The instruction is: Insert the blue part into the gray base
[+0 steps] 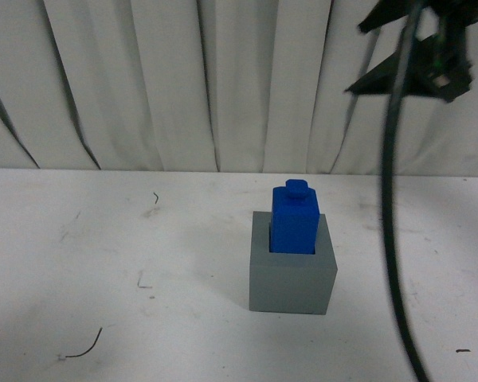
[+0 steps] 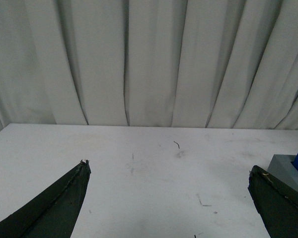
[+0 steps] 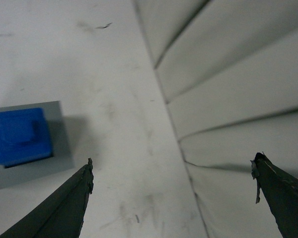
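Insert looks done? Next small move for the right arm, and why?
Probably just back the right gripper away to rest. The blue part already stands upright in the recess of the gray base, and that gripper and the left gripper are open, empty and clear of both blocks.

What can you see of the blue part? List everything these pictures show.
The blue part is a bright blue, matte, plastic-looking block, taller than wide, with a small square knob on top. It stands upright, its lower end sunk in the top recess of the gray base, most of it sticking out. Only the base touches it.
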